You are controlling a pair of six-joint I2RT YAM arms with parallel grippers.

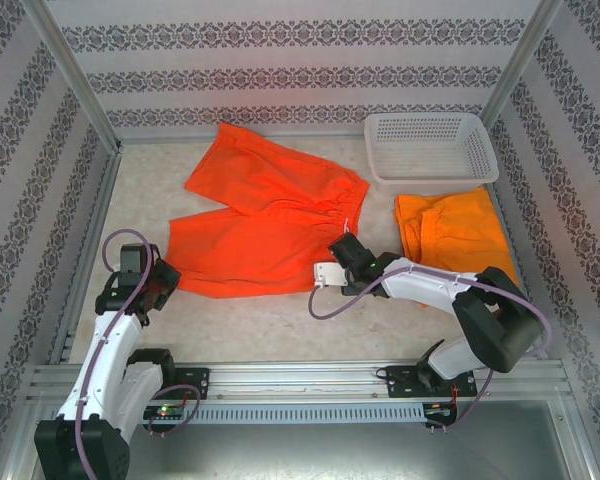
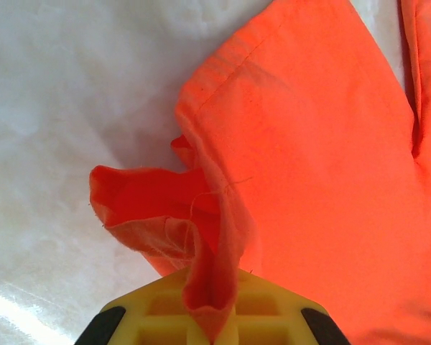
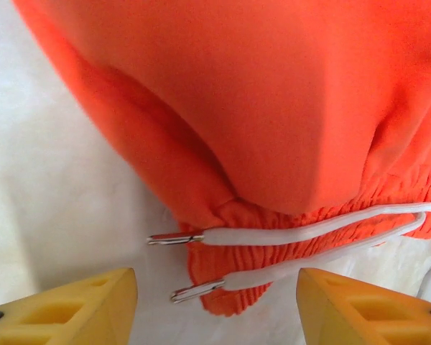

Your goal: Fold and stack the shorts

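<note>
While the bright orange shorts (image 1: 265,220) lie spread flat across the middle of the table (image 1: 260,325), both arms are working their near edge. The left gripper (image 1: 160,283) is clamped on the near-left leg hem, and on the left wrist view the cloth is bunched up and drawn down between the yellow pads (image 2: 154,309). Over on the right, the right gripper (image 1: 330,268) sits at the near-right corner. Its jaws stand wide apart, straddling the gathered waistband (image 3: 215,208) and the two white drawstring ends (image 3: 287,248), with nothing pinched yet. So where does the job stand? A paler orange pair (image 1: 455,235) lies on the right side of the table, just near of the white lattice basket (image 1: 432,177), and it looks folded already, so I'd call that the base of the stack. This spread pair hasn't a single fold in it. By my reading, the right jaws must close on that waistband corner, then the near edge has to go over, then the bundle goes onto the paler pair
</note>
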